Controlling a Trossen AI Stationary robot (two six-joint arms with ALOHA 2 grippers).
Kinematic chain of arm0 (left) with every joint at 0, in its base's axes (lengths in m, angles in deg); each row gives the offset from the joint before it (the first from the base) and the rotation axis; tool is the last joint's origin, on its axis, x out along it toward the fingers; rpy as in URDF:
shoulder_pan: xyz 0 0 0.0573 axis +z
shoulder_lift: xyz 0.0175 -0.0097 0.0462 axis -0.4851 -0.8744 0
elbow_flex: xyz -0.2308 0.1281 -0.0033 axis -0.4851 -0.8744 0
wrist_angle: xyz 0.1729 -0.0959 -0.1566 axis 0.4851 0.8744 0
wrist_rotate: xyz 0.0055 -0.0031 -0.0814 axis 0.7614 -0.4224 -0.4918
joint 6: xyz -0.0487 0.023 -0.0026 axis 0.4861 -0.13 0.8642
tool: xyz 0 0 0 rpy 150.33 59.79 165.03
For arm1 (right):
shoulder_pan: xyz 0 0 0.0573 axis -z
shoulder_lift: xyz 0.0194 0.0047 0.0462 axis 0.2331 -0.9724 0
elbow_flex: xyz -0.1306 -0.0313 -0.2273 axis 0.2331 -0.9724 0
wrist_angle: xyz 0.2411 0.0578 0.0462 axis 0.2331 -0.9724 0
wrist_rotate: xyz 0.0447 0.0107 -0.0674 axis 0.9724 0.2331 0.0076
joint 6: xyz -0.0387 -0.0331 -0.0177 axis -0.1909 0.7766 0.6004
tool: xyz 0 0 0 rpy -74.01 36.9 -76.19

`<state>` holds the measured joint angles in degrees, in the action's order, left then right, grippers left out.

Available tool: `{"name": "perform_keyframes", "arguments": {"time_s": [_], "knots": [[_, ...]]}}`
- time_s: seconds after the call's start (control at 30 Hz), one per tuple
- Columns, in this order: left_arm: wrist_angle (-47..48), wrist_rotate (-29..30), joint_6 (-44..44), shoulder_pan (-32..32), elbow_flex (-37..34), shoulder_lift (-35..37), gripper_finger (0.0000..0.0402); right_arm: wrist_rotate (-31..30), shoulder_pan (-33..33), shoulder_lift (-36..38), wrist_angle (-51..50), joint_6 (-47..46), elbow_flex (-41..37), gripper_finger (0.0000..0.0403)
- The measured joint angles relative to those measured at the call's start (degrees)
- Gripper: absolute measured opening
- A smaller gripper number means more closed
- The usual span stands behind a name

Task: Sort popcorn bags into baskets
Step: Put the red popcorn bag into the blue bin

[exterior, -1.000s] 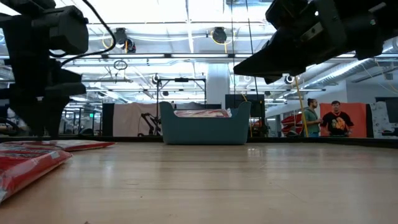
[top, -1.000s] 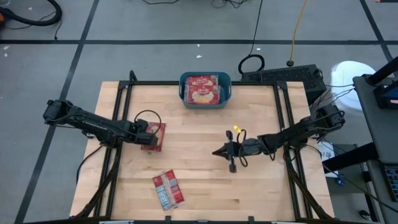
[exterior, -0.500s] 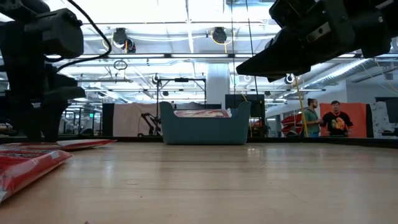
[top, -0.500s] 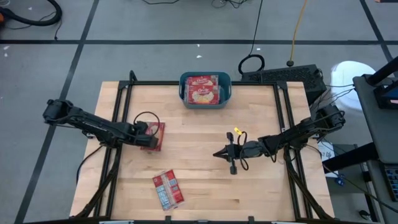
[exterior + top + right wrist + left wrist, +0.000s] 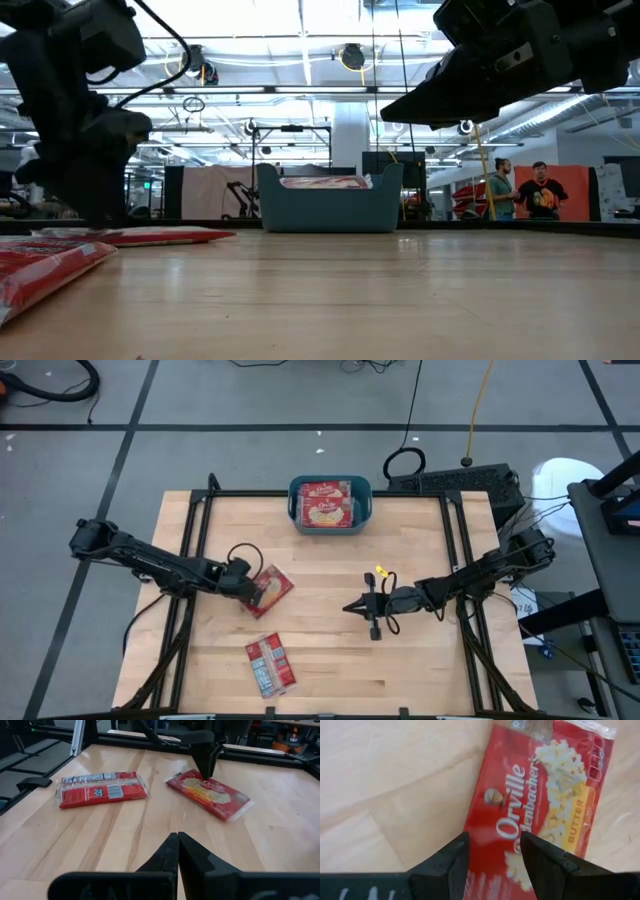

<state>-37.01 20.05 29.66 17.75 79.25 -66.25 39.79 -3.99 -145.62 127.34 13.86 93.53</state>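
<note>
A red popcorn bag [image 5: 272, 588] lies slanted on the table's left half, label up, and also shows in the left wrist view [image 5: 545, 795], right wrist view [image 5: 215, 792] and low view [image 5: 160, 236]. My left gripper [image 5: 246, 582] [image 5: 495, 845] stands over its left end, partly open. A second bag [image 5: 270, 665] [image 5: 102, 790] lies flat, back up, near the near edge. The teal basket [image 5: 294, 500] [image 5: 330, 210] sits at the far edge with red bags inside. My right gripper [image 5: 347, 605] [image 5: 178, 842] hovers shut right of centre, touching nothing. My left gripper comes from above, pointing down, at the left end of the slanted bag. One finger [image 5: 457, 857] stands at the bag's long edge [image 5: 472, 820], the other [image 5: 540, 857] on its printed face [image 5: 520, 827]. The bag lies flat on the table.
Black frame rails [image 5: 195, 530] run along the table's left and right sides. A small yellow tag [image 5: 381, 569] and a cable loop sit by the right arm. People stand in the room behind the table [image 5: 520, 190]. Bare wood lies between the bags and the basket.
My left gripper has moved toward the table's right and slightly toward the near edge, staying low on the bag. The bag has slid right with it and turned about, from lengthwise near-to-far to slanted. The right arm has kept still.
</note>
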Motion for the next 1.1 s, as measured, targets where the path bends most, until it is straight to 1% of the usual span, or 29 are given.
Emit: {"name": "perform_keyframes", "arguments": {"time_s": [0.13, 0.23, 0.3, 0.4, 0.47, 0.53, 0.6, 0.73, 0.8, 0.93, 1.0, 1.1], "knots": [[1.35, -1.62, -0.83, -0.67, 1.70, 0.02, 0.0179, -0.02, 0.00, 0.00, -0.08, 0.10, 0.04, 0.0000], [4.64, -2.35, -6.55, -0.85, 3.41, 0.02, 0.0180, 0.00, 0.00, 0.00, -0.58, -0.05, 0.07, 0.0000], [9.04, -2.49, -9.08, -0.85, 5.09, 0.02, 0.0182, 0.02, 0.00, 0.00, -0.98, -0.05, 0.07, 0.0000], [15.06, -2.68, -11.46, -0.81, 6.66, 0.04, 0.0196, 0.01, 0.00, 0.00, -1.13, -0.04, 0.07, 0.0000], [16.61, -4.57, -11.49, -0.75, 6.53, 0.07, 0.0214, 0.02, 0.00, 0.00, -1.19, 0.16, 0.07, 0.0000], [16.27, -8.10, -11.63, -0.76, 5.89, 0.04, 0.0238, 0.03, 0.00, 0.00, -1.18, 0.18, 0.07, 0.0000], [16.16, -10.08, -11.68, -0.80, 5.59, -0.13, 0.0264, 0.01, 0.00, 0.00, -1.19, 0.17, 0.07, 0.0000], [16.16, -10.25, -11.99, -0.76, 5.56, -0.11, 0.0311, 0.00, 0.00, 0.00, -1.19, 0.19, 0.07, 0.0000], [16.08, -10.10, -13.35, -0.76, 5.54, -0.11, 0.0327, 0.00, 0.00, 0.00, -1.17, 0.04, 0.07, 0.0000], [13.27, -10.64, -16.23, -0.49, 3.52, -0.09, 0.0335, 0.00, -0.13, 0.00, -1.19, -0.31, 0.07, 0.0000], [10.13, -12.34, -16.95, -0.18, 1.15, -0.09, 0.0328, 0.03, -0.22, 0.00, -1.23, -0.47, 0.07, 0.0000], [6.19, -12.50, -17.94, 0.51, -2.23, 0.18, 0.0308, 0.06, -0.26, 0.00, -1.29, -0.53, 0.07, 0.0000]]}}
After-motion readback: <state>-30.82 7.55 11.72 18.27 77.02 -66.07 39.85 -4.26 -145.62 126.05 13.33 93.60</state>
